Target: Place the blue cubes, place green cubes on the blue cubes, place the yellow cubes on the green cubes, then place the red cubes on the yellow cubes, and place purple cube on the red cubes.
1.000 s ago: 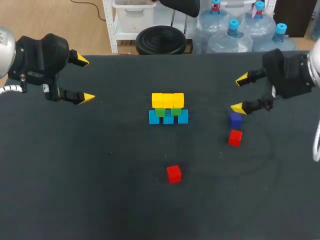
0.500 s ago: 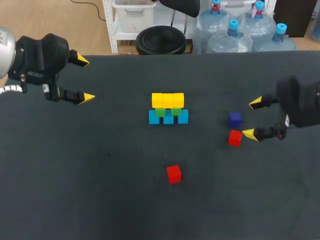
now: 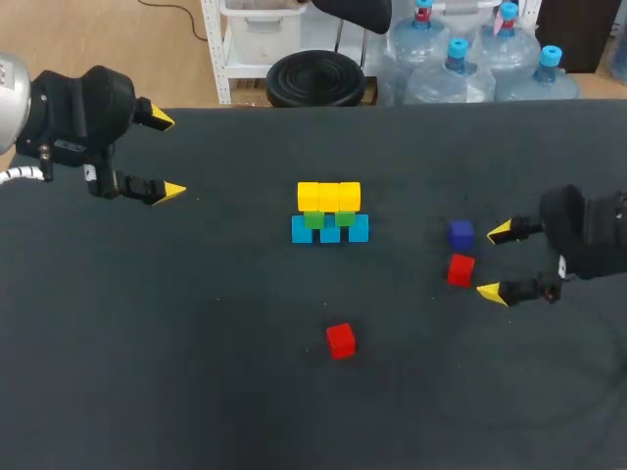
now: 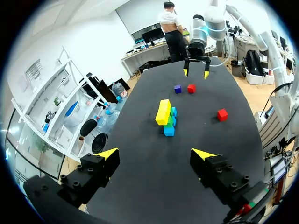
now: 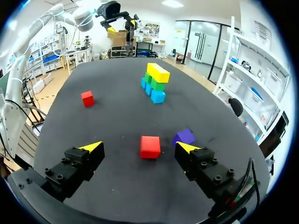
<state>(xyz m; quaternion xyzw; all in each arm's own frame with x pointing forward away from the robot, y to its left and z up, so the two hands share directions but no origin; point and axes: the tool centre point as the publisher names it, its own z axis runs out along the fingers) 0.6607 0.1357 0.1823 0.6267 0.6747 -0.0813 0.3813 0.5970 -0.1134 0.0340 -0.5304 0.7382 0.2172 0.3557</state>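
Observation:
A stack stands mid-table: a row of blue cubes (image 3: 330, 231), green cubes (image 3: 328, 218) on them, yellow cubes (image 3: 329, 196) on top. One red cube (image 3: 460, 269) lies to the right, with the purple cube (image 3: 461, 233) just behind it. A second red cube (image 3: 341, 340) lies nearer the front. My right gripper (image 3: 500, 261) is open just right of the first red cube; in its wrist view that red cube (image 5: 150, 146) sits just ahead of and between the fingers (image 5: 188, 148), the purple cube (image 5: 184, 136) beside it. My left gripper (image 3: 164, 155) hangs open at the far left, holding nothing.
The dark table (image 3: 196, 372) has bare room in front and on the left. In the left wrist view the stack (image 4: 165, 117) stands far ahead of the left gripper (image 4: 154, 155), my other arm beyond it.
My right gripper has moved down and toward the table's front, from beside the purple cube to beside the red cube. The left arm has not moved.

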